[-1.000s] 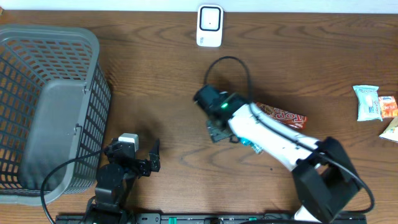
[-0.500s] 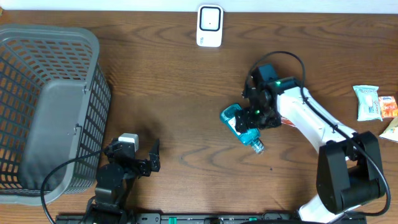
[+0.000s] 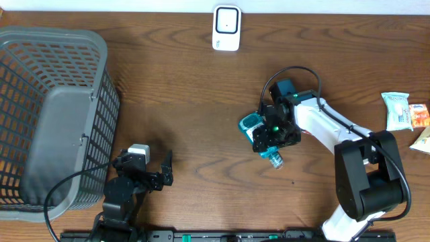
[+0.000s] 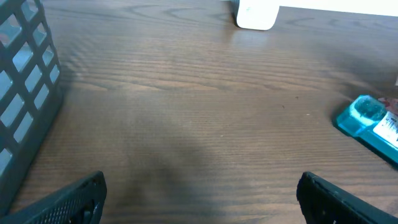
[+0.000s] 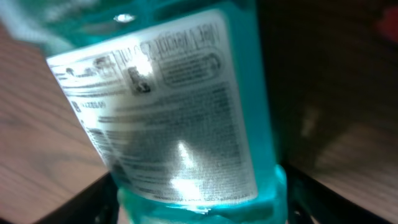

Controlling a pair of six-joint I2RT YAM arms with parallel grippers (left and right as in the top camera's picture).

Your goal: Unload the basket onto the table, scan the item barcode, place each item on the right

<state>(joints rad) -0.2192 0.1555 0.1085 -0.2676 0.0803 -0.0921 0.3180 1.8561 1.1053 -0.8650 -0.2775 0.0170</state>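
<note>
1. From overhead, the body of the right claw (image 3: 273, 133) covers its own fingertips and the middle of the teal bottle (image 3: 250, 125). Only the bottle's base, on the claw's left, and its cap (image 3: 276, 160), on the side nearer the robot base, show past the claw.
2. In the right wrist view the fingers (image 5: 81, 205) appear only as dark, blurred edges in the two lower corners. The jaws stand well apart with the bottle between them. Whether the pads press on the bottle cannot be told.
3. The white label (image 5: 168, 106) faces the wrist camera and fills the space between the fingers. Its print is blurred and crossed by glare, so no line can be read. Both ends of the bottle are cut off by the frame.
4. Whether the bottle rests on the table (image 3: 168, 87) or hangs above it cannot be told.
5. The left claw (image 4: 199, 198) is spread wide with nothing between its fingers. Only its tips are in view. The bottle lies ahead of this claw and well to its right, cut off by the frame edge.
6. Outward from the right claw:
   - The white scanner (image 3: 227, 28) stands beyond it and to its left, well apart, near the far table edge. Open wood lies between them.
   - The snack packets (image 3: 398, 111) lie well to its right, at the table's right edge and partly cut off.
   - The grey basket (image 3: 54, 33) stands far to its left, just beside the left claw.
</note>
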